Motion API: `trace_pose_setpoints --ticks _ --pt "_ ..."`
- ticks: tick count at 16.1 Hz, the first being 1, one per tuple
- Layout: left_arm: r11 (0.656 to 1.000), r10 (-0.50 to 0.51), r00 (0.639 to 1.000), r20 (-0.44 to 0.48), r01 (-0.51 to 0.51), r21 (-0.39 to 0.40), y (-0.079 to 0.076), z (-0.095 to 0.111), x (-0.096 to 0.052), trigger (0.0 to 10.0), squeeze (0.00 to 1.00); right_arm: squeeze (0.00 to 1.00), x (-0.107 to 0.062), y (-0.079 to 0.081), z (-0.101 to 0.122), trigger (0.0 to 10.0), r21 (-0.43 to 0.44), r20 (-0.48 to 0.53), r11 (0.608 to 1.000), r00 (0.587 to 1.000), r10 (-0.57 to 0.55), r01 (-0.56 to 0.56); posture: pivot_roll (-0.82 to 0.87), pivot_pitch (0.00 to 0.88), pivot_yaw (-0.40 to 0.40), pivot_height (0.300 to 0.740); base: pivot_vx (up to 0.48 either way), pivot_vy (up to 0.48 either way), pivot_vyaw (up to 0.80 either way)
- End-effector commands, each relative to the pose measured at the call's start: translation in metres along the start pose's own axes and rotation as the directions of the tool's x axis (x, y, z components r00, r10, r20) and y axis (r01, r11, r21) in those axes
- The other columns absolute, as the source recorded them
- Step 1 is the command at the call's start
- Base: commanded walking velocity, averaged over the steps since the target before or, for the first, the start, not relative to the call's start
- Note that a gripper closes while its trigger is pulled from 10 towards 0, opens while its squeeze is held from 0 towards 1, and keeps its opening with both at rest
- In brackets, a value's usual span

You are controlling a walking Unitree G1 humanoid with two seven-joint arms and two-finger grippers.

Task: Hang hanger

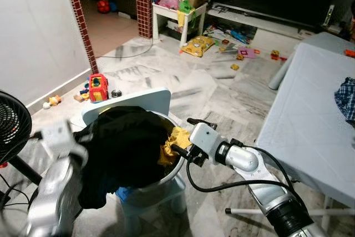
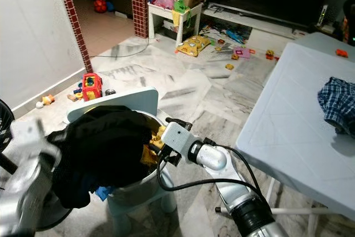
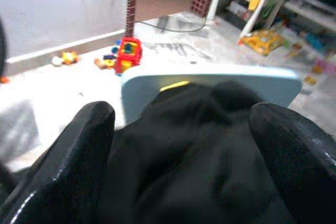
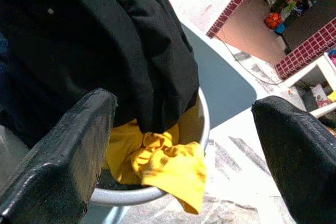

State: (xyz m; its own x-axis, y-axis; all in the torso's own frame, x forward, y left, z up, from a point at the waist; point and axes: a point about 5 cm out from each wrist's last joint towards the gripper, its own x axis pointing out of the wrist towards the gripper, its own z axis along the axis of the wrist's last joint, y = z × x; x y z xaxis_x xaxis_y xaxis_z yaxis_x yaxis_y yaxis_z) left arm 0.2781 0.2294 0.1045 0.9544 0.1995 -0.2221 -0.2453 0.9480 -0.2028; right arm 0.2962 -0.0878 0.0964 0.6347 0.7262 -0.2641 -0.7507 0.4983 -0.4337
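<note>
A black garment (image 1: 125, 148) is heaped over a metal basin (image 1: 161, 182) that stands on a small pale blue chair (image 1: 133, 101). Yellow cloth (image 1: 175, 140) spills over the basin's rim on the right side. My left gripper (image 3: 184, 119) is pushed against the black garment with its fingers (image 3: 79, 150) wide apart, open, and the cloth bulges between them. My right gripper (image 1: 187, 137) hovers at the basin's right rim beside the yellow cloth, open, with nothing held between its fingers (image 4: 68, 156). I see no hanger.
A black fan (image 1: 11, 126) stands at my left. A white table (image 1: 310, 115) with a plaid cloth (image 1: 346, 98) runs along the right. Toys (image 1: 98, 87) litter the marble floor. A brick pillar (image 1: 80, 20) and a small white table (image 1: 177, 12) stand farther back.
</note>
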Motion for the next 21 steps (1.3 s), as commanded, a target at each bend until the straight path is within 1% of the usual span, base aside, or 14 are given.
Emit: trace_pose_setpoints --ticks 1,3,4,6,7,8,11,12,13,14,15,17,19,21 --pt "1.000 0.012 0.999 -0.034 -0.012 -0.027 -0.001 -0.005 0.005 10.0 0.00 0.00 -0.001 -0.008 0.000 10.0 -0.015 -0.003 0.999 1.000 -0.028 0.028 -0.07 0.000 -0.040 0.740 0.000 0.000 0.00" --pt "0.998 -0.022 0.999 -0.028 0.021 -0.060 -0.015 0.001 0.013 10.0 0.00 0.00 -0.003 -0.010 -0.001 10.0 -0.017 -0.004 0.999 0.999 -0.041 0.041 -0.08 0.000 -0.035 0.740 0.000 0.000 0.00" --pt "0.990 -0.142 0.989 0.034 0.141 0.018 -0.038 0.018 0.012 10.0 0.00 0.00 -0.004 -0.010 -0.001 10.0 -0.019 -0.005 0.999 0.999 -0.044 0.044 -0.09 0.000 -0.035 0.740 0.000 0.000 0.00" --pt "0.963 -0.243 0.968 0.061 0.233 0.137 -0.053 0.028 0.003 10.0 0.00 0.00 -0.005 -0.009 -0.003 10.0 -0.016 -0.009 0.999 0.999 -0.048 0.047 -0.08 0.000 -0.034 0.740 0.000 0.000 0.00" --pt "0.925 -0.287 0.956 0.054 0.262 0.274 -0.053 0.027 -0.007 10.0 0.00 0.00 -0.005 -0.007 -0.004 10.0 -0.016 -0.012 0.999 0.999 -0.047 0.047 -0.07 0.000 -0.034 0.740 0.000 0.000 0.00" --pt "0.892 -0.317 0.947 0.043 0.283 0.354 -0.053 0.026 -0.014 10.0 0.00 0.00 -0.004 -0.007 -0.004 10.0 -0.015 -0.013 0.999 0.999 -0.047 0.046 -0.07 0.000 -0.035 0.740 0.000 0.000 0.00" --pt "0.794 -0.346 0.938 0.001 0.292 0.532 -0.037 0.015 -0.043 10.0 0.00 0.00 -0.003 -0.007 -0.006 10.0 -0.014 -0.022 0.999 0.999 -0.043 0.043 -0.05 0.000 -0.034 0.740 0.000 0.000 0.00" --pt "0.729 -0.349 0.937 -0.004 0.275 0.627 -0.027 0.009 -0.055 10.0 0.00 0.00 -0.004 -0.007 -0.008 10.0 -0.014 -0.029 0.999 0.999 -0.040 0.040 -0.04 0.000 -0.035 0.740 0.000 0.000 0.00" --pt "0.702 -0.350 0.937 -0.008 0.268 0.660 -0.024 0.006 -0.059 10.0 0.00 0.00 -0.004 -0.007 -0.008 10.0 -0.014 -0.032 0.999 0.999 -0.039 0.039 -0.04 0.000 -0.035 0.740 0.000 0.000 0.00" --pt "0.646 -0.358 0.933 -0.035 0.275 0.712 -0.016 -0.002 -0.071 10.0 0.00 0.00 -0.004 -0.008 -0.010 10.0 -0.016 -0.042 0.999 0.998 -0.037 0.037 -0.03 0.000 -0.036 0.740 0.000 0.000 0.00" --pt "0.601 -0.371 0.926 -0.068 0.296 0.742 -0.014 -0.008 -0.079 10.0 0.00 0.00 -0.003 -0.009 -0.010 10.0 -0.017 -0.044 0.999 0.998 -0.036 0.036 -0.03 0.000 -0.037 0.740 0.000 0.000 0.00" --pt "0.556 -0.390 0.915 -0.101 0.322 0.766 -0.012 -0.012 -0.085 10.0 0.00 0.00 -0.002 -0.009 -0.011 10.0 -0.018 -0.054 0.999 0.998 -0.034 0.033 -0.03 0.000 -0.039 0.740 0.000 0.000 0.00" --pt "0.545 -0.394 0.908 -0.140 0.354 0.760 -0.008 -0.019 -0.086 10.0 0.00 0.00 -0.002 -0.010 -0.012 10.0 -0.020 -0.058 0.999 0.998 -0.032 0.031 -0.03 0.000 -0.039 0.740 0.000 0.000 0.00" --pt "0.522 -0.389 0.891 -0.232 0.421 0.742 0.001 -0.034 -0.080 10.0 0.00 0.00 -0.001 -0.010 -0.012 10.0 -0.019 -0.059 0.999 0.998 -0.031 0.030 -0.03 0.000 -0.038 0.740 0.000 0.000 0.00"
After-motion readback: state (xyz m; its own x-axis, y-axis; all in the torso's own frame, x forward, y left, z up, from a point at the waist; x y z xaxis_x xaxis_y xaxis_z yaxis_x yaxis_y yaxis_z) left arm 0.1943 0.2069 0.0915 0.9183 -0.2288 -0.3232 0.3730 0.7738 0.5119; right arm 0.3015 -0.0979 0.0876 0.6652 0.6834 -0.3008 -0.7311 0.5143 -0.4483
